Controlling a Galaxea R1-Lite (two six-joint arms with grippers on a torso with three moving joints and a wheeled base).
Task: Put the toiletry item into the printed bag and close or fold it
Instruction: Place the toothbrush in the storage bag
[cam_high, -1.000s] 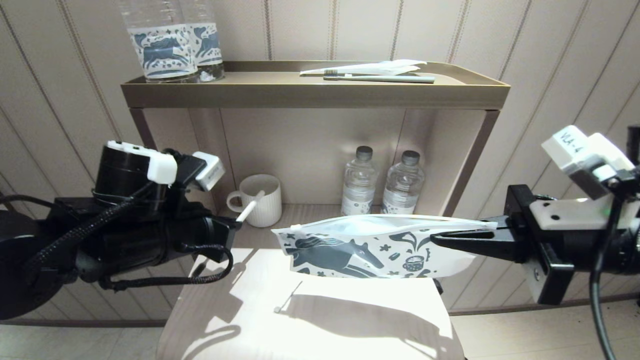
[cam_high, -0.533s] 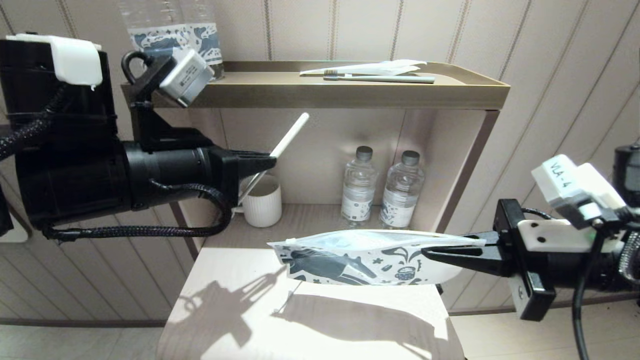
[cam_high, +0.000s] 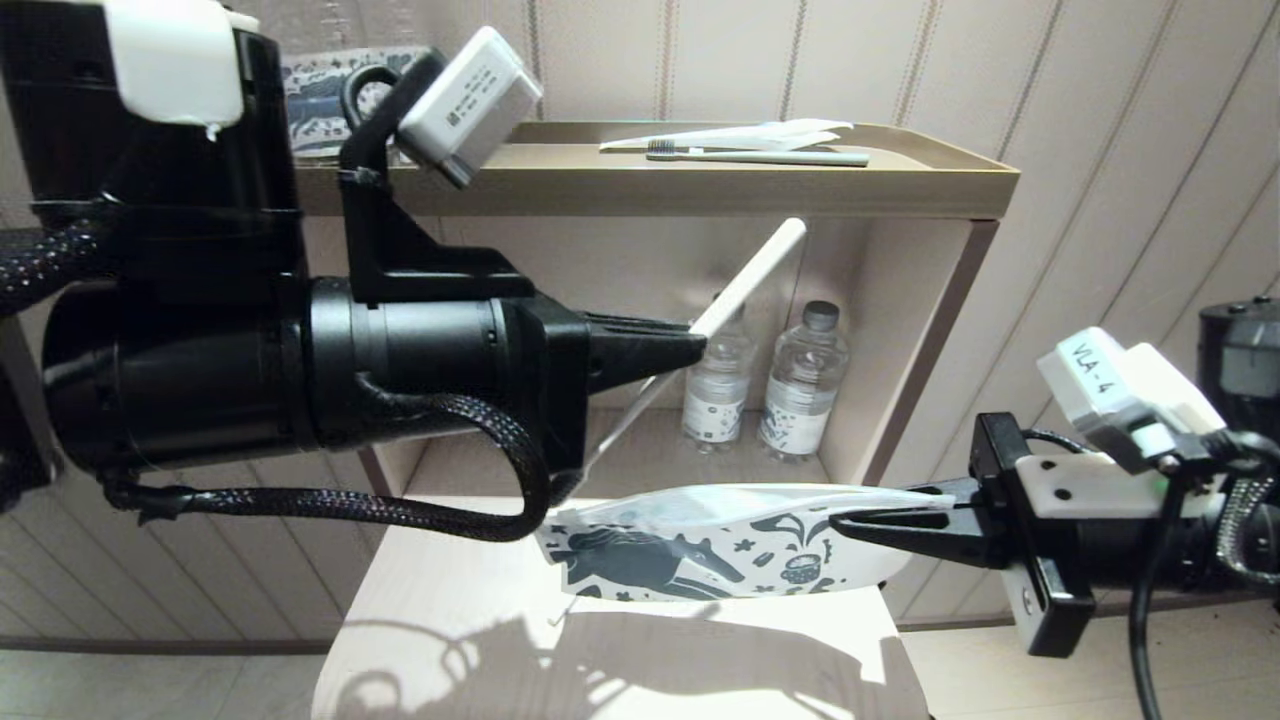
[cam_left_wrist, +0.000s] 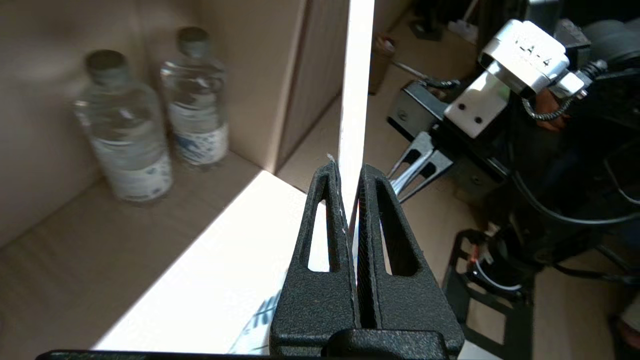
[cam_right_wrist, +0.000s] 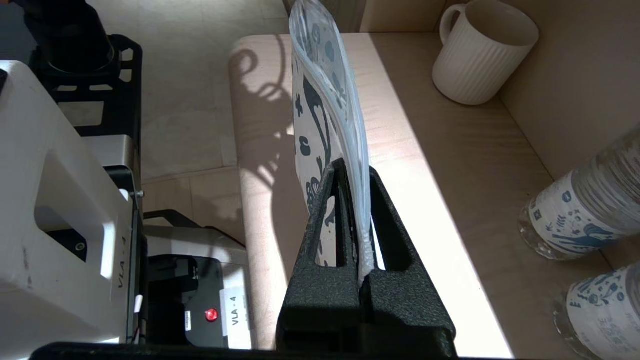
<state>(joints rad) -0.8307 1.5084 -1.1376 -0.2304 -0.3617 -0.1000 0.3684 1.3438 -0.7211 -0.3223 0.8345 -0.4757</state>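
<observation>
Water bottles (cam_high: 765, 385) behind bag (cam_high: 720, 545) — shelf (cam_high: 940, 180) above.

— What's carrying everything here?
— A light wooden table (cam_high: 450, 620) up front, running back under a tan shelf unit (cam_high: 940, 300).
— Anything sitting on the lower board?
— Two water bottles (cam_high: 770, 385) side by side at about one o'clock from the table's centre, and a ribbed white mug (cam_right_wrist: 480, 50) on the same board, well apart from them.
— And up top?
— At twelve o'clock a toothbrush (cam_high: 760, 155) lies flat, touching a plain white wrapper (cam_high: 750, 135); at ten o'clock, printed bottles (cam_high: 325, 85) mostly hidden.
</observation>
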